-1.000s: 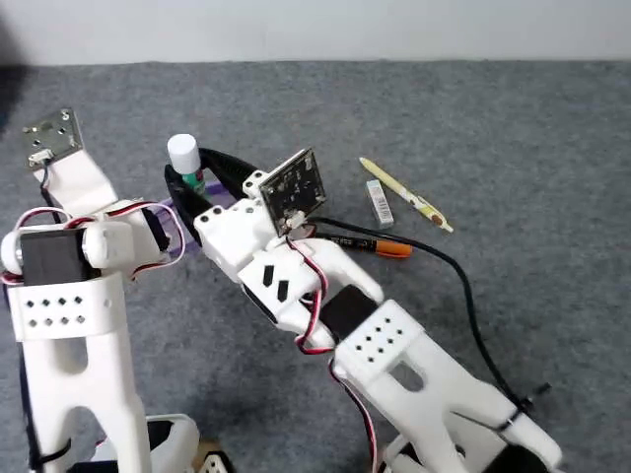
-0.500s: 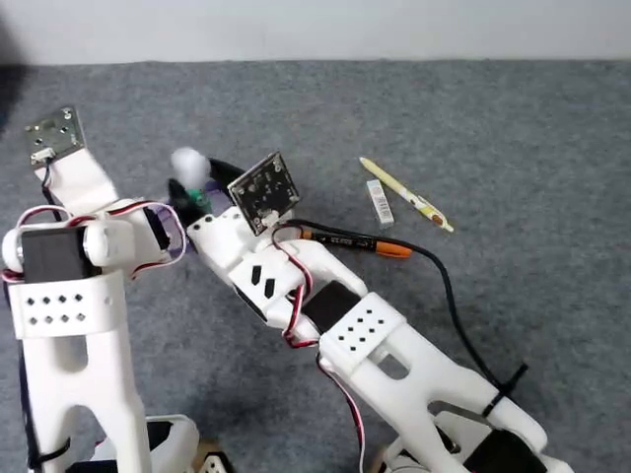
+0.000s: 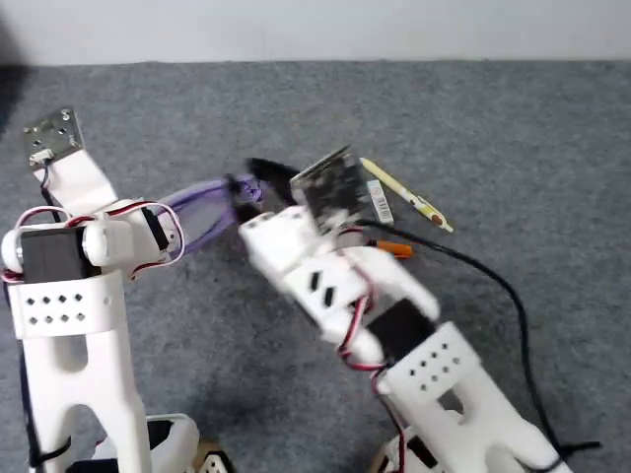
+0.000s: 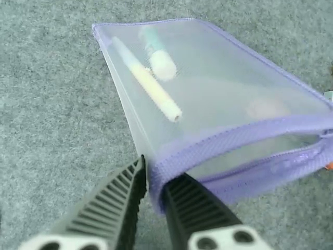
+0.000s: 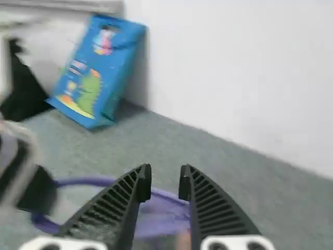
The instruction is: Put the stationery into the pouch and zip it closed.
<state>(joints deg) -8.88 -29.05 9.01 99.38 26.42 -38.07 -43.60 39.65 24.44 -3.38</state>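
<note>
Here, the left end effector (image 4: 155, 179) is clamped on the pouch (image 4: 229, 88) — its two black fingers pinch the purple zipper band at one corner. From there the pouch's clear wall runs away over the grey table (image 4: 47, 104). Inside the pouch lie a pale pen (image 4: 151, 88) and, just beside it, a white-capped stick (image 4: 157, 54) with a green body. A faint pinkish shape farther along inside is too blurred to name.

In the high view the pouch lies between the two arms, one end at the left arm and the other near the right arm's black fingers. The right end effector (image 5: 162, 179) is narrow — a slim gap between its fingers with nothing in it. The pouch's purple rim curves across just beyond its fingertips.

Outside the pouch, on the table past the right arm, a yellow pen (image 3: 404, 195) lies at a slant. A small white eraser (image 3: 378, 203) sits just beside it. Nearer the arm is an orange-tipped marker (image 3: 391, 249), partly hidden by the arm's white body and its black cable.

In the right wrist view a blue bag (image 5: 96, 70) leans against a white wall (image 5: 234, 67).
</note>
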